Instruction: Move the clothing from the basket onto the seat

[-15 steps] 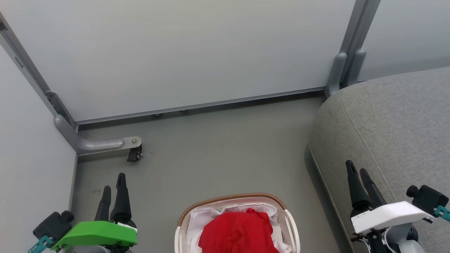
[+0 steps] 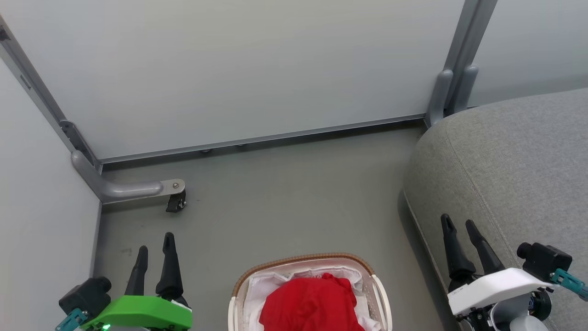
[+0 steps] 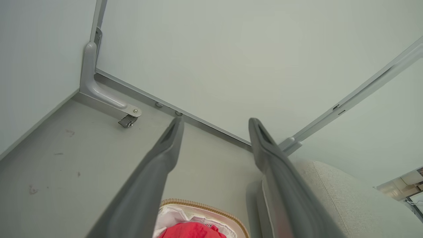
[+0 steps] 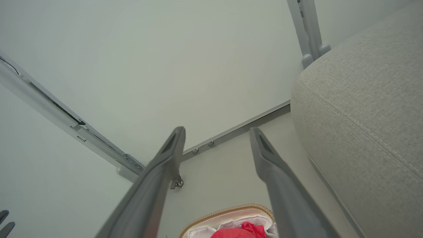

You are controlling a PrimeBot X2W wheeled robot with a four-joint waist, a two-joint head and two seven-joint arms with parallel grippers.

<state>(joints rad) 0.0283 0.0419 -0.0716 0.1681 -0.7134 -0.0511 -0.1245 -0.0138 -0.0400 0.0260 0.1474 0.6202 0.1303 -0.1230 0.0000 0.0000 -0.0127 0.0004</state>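
- Left gripper (image 2: 155, 242) sits further right than half a second ago; its fingers are still spread wide, nothing between them.
- Right gripper (image 2: 457, 219) has shifted left and a little lower; its fingers are also still wide apart and empty.
- Clothing (image 2: 310, 303) unchanged: a red heap in the basket (image 2: 303, 258), on the floor (image 2: 285, 197) between the two grippers.
- Seat (image 2: 514, 161) is at the right, bare, with the right gripper over its near edge.
- Caster foot (image 2: 176, 201) of the panel frame is ahead of the left gripper, apart from the basket.
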